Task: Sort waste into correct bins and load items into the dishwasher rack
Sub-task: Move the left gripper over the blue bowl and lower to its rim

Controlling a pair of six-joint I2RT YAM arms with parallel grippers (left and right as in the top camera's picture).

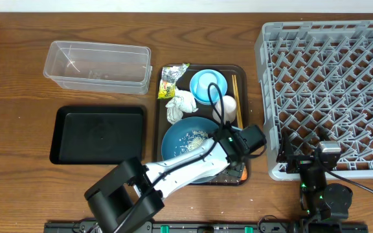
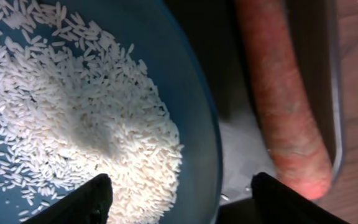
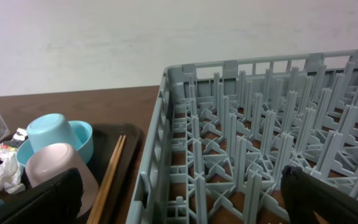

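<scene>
At the near right corner of the brown serving tray (image 1: 158, 123), the left gripper (image 2: 179, 202) hangs low with its jaws apart and nothing between them but the rim of the large blue plate (image 1: 173, 147). The plate fills the tray's near half, and loose white rice (image 2: 73, 118) is heaped on it. The small orange carrot (image 2: 284, 106) lies on the tray floor just right of the plate, along the tray's right rim. Its end is close to the right-hand finger (image 2: 291, 202), but I cannot tell whether they touch.

Off the tray's right side, the right gripper (image 3: 185, 202) hovers at the near edge of the dishwasher rack (image 1: 329, 84), jaws wide apart and empty.

In the tray's middle, the crumpled white tissue (image 1: 181, 105) sits to the left and the white cup (image 1: 225, 105) to the right. The wooden chopsticks (image 1: 236, 100) lie side by side along the right rim. At the tray's far end, the yellow-green wrapper (image 1: 171, 80) occupies the left corner. The small light-blue bowl (image 3: 84, 142) sits beside it, with the light-blue cup (image 3: 47, 130) standing inside it.

Left of the tray, the shallow black tray (image 1: 99, 134) lies level with its near half. The clear plastic tub (image 1: 99, 65) stands level with its far end. Both are apart from the tray.
</scene>
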